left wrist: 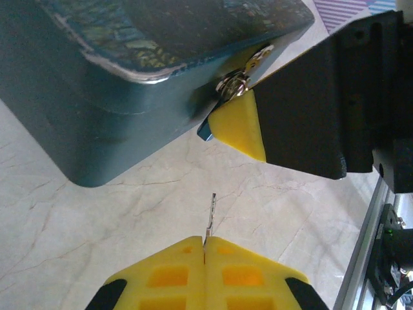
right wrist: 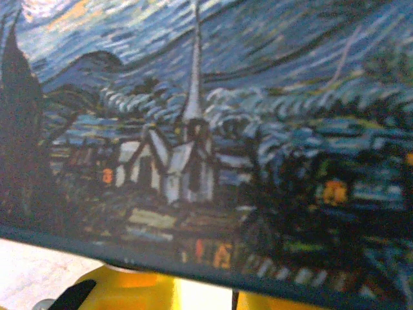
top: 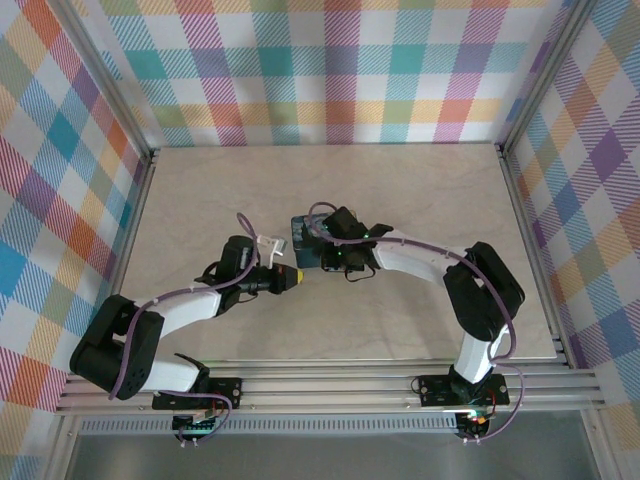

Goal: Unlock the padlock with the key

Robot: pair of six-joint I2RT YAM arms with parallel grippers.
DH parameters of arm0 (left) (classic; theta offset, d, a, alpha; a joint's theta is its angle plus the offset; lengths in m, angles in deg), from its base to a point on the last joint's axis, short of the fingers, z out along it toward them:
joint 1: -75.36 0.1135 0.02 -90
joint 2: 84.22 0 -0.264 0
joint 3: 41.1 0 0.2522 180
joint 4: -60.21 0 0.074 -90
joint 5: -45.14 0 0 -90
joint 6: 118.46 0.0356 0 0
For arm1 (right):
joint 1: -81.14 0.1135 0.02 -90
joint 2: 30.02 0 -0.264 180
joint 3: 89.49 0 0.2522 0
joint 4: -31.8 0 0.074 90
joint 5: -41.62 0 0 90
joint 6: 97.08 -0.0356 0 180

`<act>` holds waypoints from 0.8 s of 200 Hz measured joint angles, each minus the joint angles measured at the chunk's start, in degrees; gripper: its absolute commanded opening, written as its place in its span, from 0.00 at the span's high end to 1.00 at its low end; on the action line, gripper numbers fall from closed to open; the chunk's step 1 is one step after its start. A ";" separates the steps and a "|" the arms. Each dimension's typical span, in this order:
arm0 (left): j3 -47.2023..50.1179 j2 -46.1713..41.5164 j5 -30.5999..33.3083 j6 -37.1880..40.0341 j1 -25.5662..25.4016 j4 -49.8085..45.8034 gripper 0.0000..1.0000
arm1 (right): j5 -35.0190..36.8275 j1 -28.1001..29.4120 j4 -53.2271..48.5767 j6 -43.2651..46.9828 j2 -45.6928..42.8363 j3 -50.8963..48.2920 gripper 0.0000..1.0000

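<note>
While the left claw [left wrist: 205, 245] is clamped fully shut, the key [left wrist: 211, 216] pokes straight out from between its yellow tips, so it's gripping the key by the back end, with the thin blade pointing forward, away from the claw. A little ahead of that blade tip and slightly to its right is the padlock [left wrist: 230, 86], sitting at the edge of the tin box [left wrist: 97, 110]. There's a clear strip of bare table [left wrist: 97, 245] between key and lock, so they're apart, not touching. The right claw [left wrist: 240, 97] comes in from the right side and looks pinched onto the padlock: one yellow finger [left wrist: 242, 126] sits right against its underside, and a bit more yellow shows on the far side of it. From the top cam both claws are nearly nose to nose by the box. On the right wrist cam the starry painted lid sits just above that claw's fingertips [right wrist: 129, 290].
</note>
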 measured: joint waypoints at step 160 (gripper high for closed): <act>4.07 1.01 5.77 1.64 -6.78 15.28 1.00 | -18.27 -5.35 -7.04 -8.72 -4.26 2.27 1.00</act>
